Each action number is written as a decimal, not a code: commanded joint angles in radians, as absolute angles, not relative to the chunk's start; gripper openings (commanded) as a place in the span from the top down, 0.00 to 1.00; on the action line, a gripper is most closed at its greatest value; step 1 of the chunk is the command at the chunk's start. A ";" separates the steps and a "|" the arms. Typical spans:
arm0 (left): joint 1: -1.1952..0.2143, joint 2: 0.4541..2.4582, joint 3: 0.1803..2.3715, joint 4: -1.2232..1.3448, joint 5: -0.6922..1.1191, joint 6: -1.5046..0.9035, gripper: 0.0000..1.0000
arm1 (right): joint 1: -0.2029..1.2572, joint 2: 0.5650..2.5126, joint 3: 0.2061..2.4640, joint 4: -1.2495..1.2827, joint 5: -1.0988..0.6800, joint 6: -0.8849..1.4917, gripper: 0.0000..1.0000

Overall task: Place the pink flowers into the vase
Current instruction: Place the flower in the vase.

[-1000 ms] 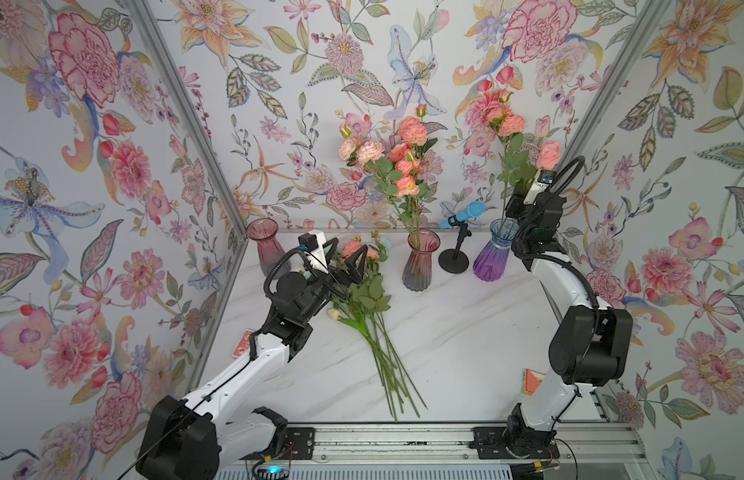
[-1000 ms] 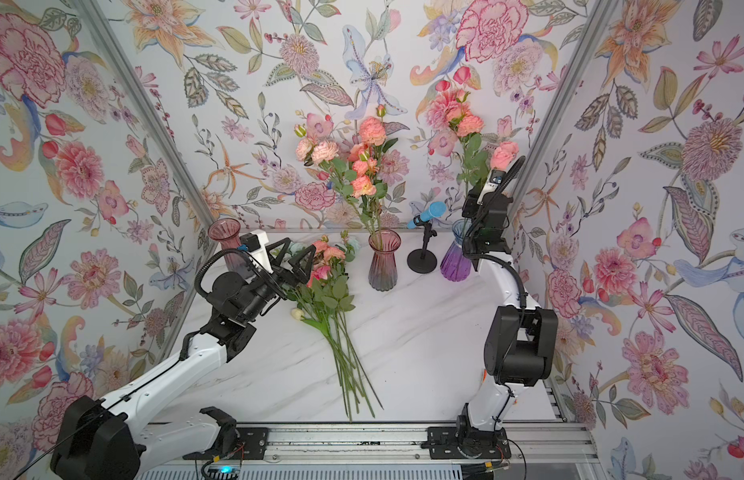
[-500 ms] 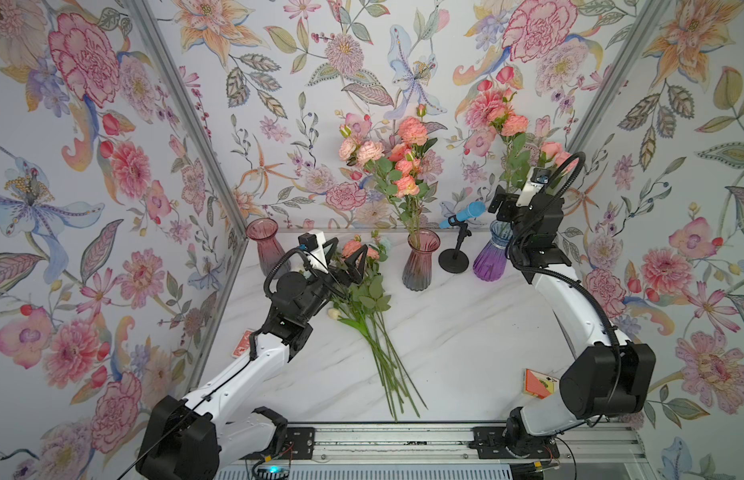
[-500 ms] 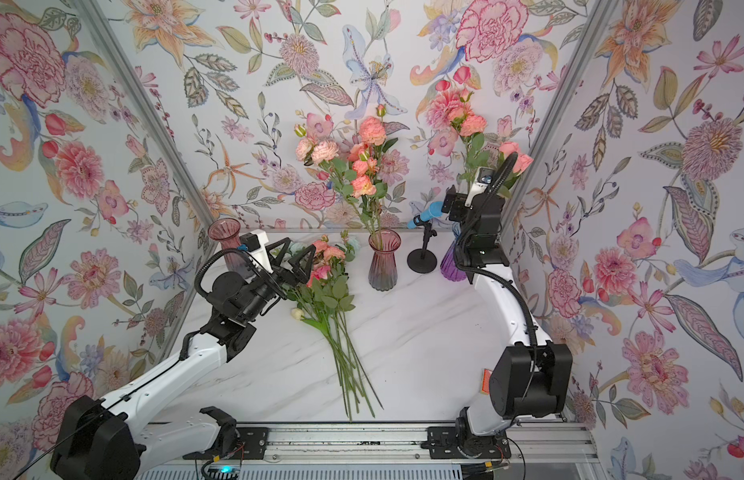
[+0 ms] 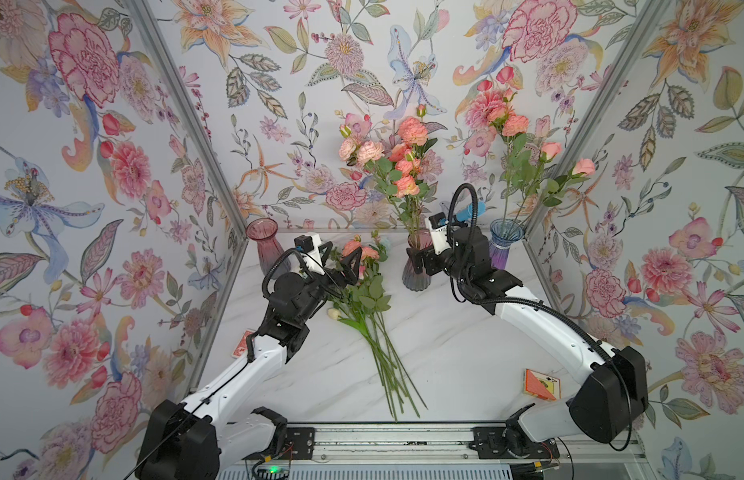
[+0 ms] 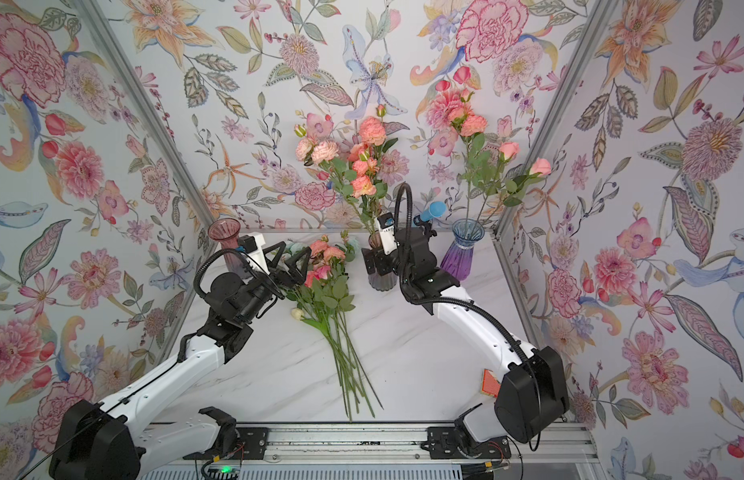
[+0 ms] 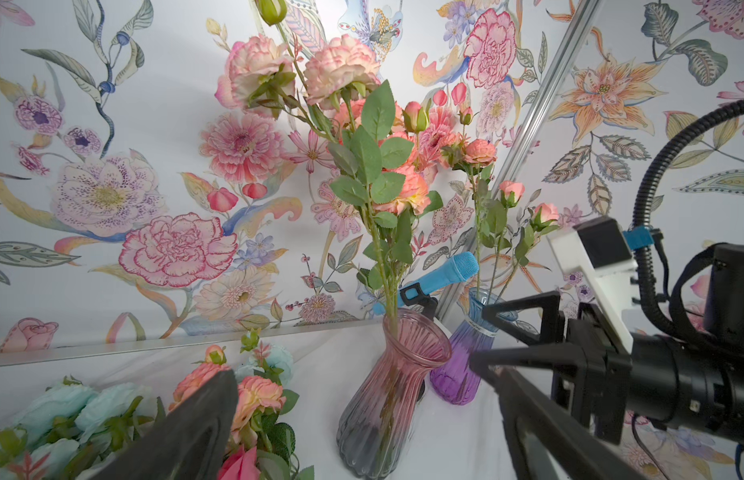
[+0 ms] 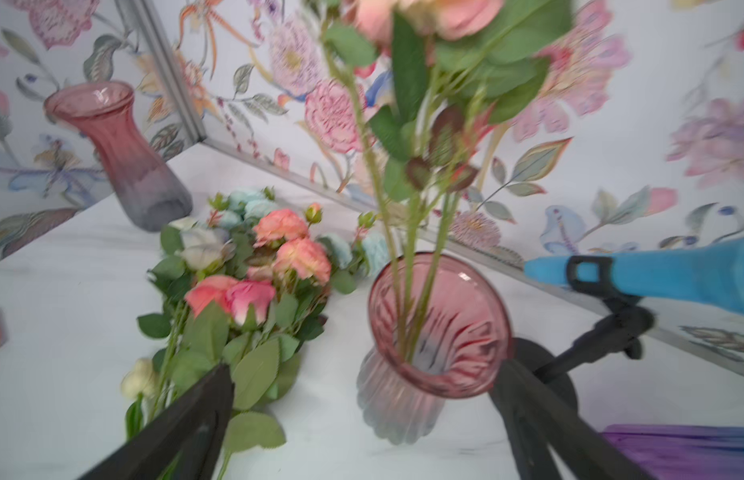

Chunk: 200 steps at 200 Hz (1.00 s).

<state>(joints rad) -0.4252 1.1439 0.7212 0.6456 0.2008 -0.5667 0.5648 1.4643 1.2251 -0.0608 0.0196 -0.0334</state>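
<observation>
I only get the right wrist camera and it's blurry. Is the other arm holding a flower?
Observer: No. The left gripper is open by the pink flowers lying on the table, holding nothing.
Operator: What's that purple thing in my corner?
Observer: A blue and purple vase, with tall pink roses standing in it.
Operator: Anything else on the table?
Observer: A flat orange box, near your arm's base.

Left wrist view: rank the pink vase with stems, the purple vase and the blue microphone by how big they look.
1. pink vase: largest, but also nearest the camera.
2. purple vase: partly hidden behind the pink one, so its rank is less sure.
3. blue microphone: clearly smallest.
</observation>
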 commanded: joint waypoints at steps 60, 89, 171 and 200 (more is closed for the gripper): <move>-0.408 1.114 0.671 0.644 0.187 -0.599 0.00 | 0.742 1.659 1.058 -0.107 -0.125 0.051 0.05; -0.408 1.114 0.663 0.646 0.189 -0.612 0.00 | 0.777 1.741 1.067 -0.102 -0.151 0.063 0.13; -0.406 1.110 0.651 0.645 0.188 -0.615 0.00 | 0.791 1.860 1.089 -0.060 -0.135 0.107 0.59; -0.404 1.109 0.647 0.647 0.187 -0.615 0.00 | 0.791 1.859 1.088 -0.055 -0.127 0.109 0.73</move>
